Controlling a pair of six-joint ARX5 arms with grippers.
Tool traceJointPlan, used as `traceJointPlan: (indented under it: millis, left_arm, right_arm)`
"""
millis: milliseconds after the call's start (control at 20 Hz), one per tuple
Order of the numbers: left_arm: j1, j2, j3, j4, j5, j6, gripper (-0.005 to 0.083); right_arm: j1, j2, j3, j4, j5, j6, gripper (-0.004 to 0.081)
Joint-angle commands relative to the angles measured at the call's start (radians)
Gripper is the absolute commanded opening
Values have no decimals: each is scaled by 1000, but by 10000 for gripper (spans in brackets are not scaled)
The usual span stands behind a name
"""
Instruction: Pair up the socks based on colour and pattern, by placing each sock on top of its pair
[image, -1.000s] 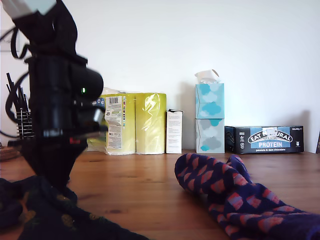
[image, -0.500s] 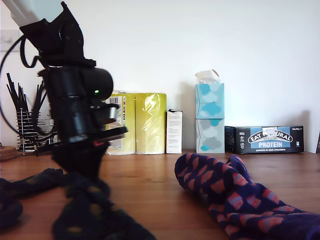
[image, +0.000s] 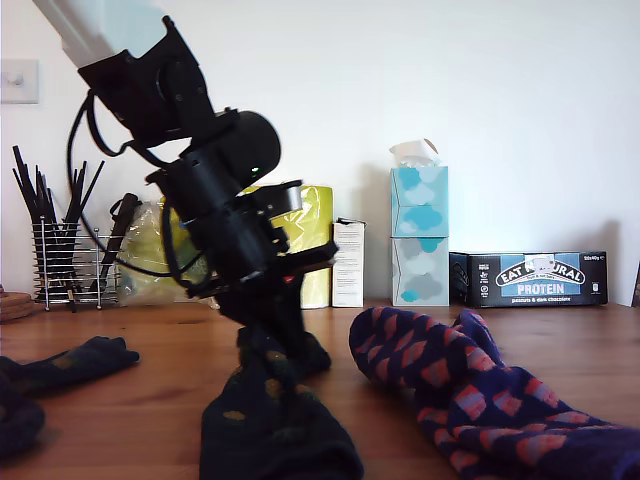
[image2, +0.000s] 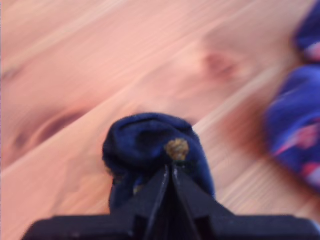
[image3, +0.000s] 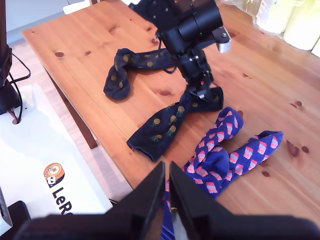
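Observation:
My first gripper (image: 262, 322) is shut on one end of a dark navy pineapple sock (image: 268, 425); the rest of it trails on the wooden table (image: 165, 400). The first wrist view shows the bunched navy sock (image2: 145, 145) right at my first gripper (image2: 170, 175). A second navy sock (image: 75, 362) lies at the exterior view's left. Two blue-purple socks (image: 455, 390) with pink blocks lie together at that view's right. From high up, my second gripper (image3: 166, 167) looks shut, well clear of the navy socks (image3: 165, 122) (image3: 130, 65) and the blue-purple pair (image3: 225, 155).
Along the back wall stand yellow paper rolls (image: 315, 215), a small white carton (image: 348, 262), stacked tissue boxes (image: 419, 235), a protein bar box (image: 528, 278) and a wire rack of black utensils (image: 60, 255). The table edge (image3: 82, 122) drops to the floor.
My first arm has swung from the exterior view's left toward its middle, dragging the navy sock away from the other navy sock and nearer the blue-purple ones.

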Motion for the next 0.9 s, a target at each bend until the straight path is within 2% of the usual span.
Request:
traceJointPlan:
  millis: [0,250,500,700,850]
  left_arm:
    - [-6,22,-12,6,3,11,-24]
    - [11,-82,8,-134,-8,21,-24]
    - [24,-231,5,-382,-106,92,-24]
    - [24,-322,-35,-410,-122,93,-24]
    - [24,-408,-115,-413,-149,93,-24]
  right_arm:
    - [-1,-1,-14,3,-3,-2,-12]
    - [-1,-1,-14,1,-4,-3,-12]
    - [-1,-1,-14,3,-4,-14,-12]
    - [-1,0,-14,-18,0,-12,-12]
    - [-1,0,-14,-45,6,-3,-12]
